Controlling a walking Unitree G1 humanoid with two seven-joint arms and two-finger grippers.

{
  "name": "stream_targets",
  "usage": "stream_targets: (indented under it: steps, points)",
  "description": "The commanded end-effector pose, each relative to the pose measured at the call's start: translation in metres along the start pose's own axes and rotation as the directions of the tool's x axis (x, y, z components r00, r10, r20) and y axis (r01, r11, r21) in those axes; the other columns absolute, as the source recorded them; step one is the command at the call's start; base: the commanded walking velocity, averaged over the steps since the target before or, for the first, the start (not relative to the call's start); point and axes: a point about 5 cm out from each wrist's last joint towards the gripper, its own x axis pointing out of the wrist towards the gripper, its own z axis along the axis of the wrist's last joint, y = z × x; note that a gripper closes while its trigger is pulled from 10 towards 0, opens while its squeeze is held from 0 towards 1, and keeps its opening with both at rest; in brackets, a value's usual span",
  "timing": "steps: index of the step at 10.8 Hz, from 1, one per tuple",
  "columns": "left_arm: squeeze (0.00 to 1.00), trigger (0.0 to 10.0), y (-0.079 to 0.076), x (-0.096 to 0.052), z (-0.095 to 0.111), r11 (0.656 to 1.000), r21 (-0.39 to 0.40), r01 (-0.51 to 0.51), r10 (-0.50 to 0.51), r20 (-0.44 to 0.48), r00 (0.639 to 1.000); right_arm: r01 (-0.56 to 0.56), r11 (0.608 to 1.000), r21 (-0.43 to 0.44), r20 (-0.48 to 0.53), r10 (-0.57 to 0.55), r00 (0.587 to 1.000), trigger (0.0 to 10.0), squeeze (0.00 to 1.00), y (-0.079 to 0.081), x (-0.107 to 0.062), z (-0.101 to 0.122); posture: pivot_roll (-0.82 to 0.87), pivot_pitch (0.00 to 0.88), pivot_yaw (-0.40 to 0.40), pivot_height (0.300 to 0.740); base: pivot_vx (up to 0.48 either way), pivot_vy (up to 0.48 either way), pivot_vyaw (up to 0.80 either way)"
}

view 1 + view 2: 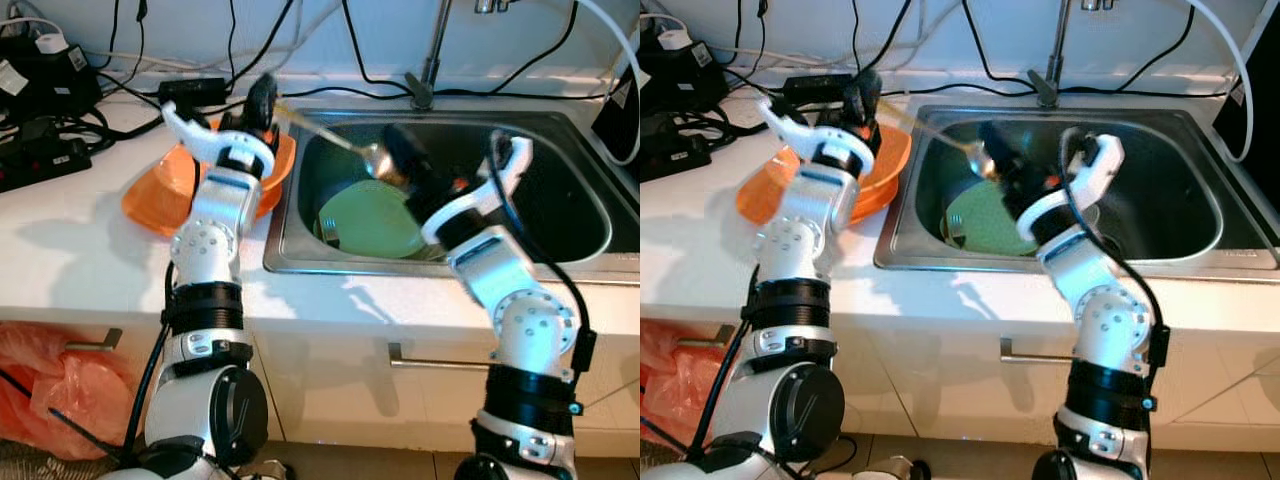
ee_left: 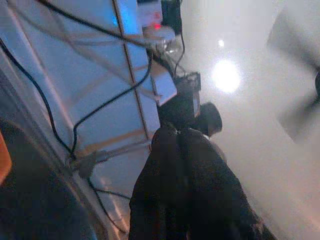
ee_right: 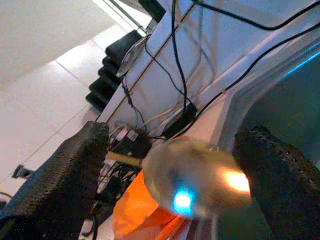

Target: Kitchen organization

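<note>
Two pincers share one ladle (image 1: 375, 158): left pincer (image 1: 262, 100) pinches its handle, right pincer (image 3: 175, 185) spread around its bowl over the sink (image 1: 560, 260).

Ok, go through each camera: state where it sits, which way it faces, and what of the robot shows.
Left eye view: on the head, looking down at the sink; both silver arms show.
Right eye view: beside it, same scene, both arms.
Left wrist view: on the left wrist, looking along the left tool toward cables.
Right wrist view: on the right wrist, looking between the right tool fingers at the ladle.
Shared: ladle, orange plates, green plate.
</note>
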Motion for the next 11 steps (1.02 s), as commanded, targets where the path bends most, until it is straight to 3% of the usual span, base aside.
stream_targets:
  steps: [1, 4, 7, 11]
  points:
    - [0.00, 0.0, 0.001, -0.001, -0.024, 0.996, -0.091, -0.006, 0.004, -0.015, 1.000, -0.035, 0.999, 0.007, -0.013, 0.035, 0.999, 10.0, 0.00, 0.007, 0.000, -0.003, 0.05, 0.026, 0.060, 0.740, 0.000, 0.000, 0.00]
    - [0.00, 0.0, 0.006, 0.000, -0.018, 0.994, -0.098, -0.054, 0.058, 0.038, 0.998, -0.060, 0.998, 0.032, -0.044, 0.061, 0.997, 10.0, 0.00, 0.012, -0.001, -0.010, 0.06, 0.027, 0.056, 0.740, 0.000, 0.000, 0.00]
    - [0.00, 0.0, 0.001, 0.005, -0.006, 0.996, -0.088, -0.029, 0.035, 0.072, 0.997, 0.023, 1.000, 0.008, -0.029, -0.023, 0.999, 10.0, 0.00, -0.003, -0.007, -0.007, 0.06, 0.028, 0.059, 0.740, 0.000, 0.000, 0.00]
    - [0.00, 0.0, -0.004, 0.007, -0.004, 0.996, -0.089, -0.011, 0.020, 0.095, 0.995, 0.029, 0.999, 0.021, -0.073, -0.027, 0.997, 10.0, 0.00, -0.004, -0.006, -0.018, 0.06, 0.027, 0.056, 0.740, 0.000, 0.000, 0.00]
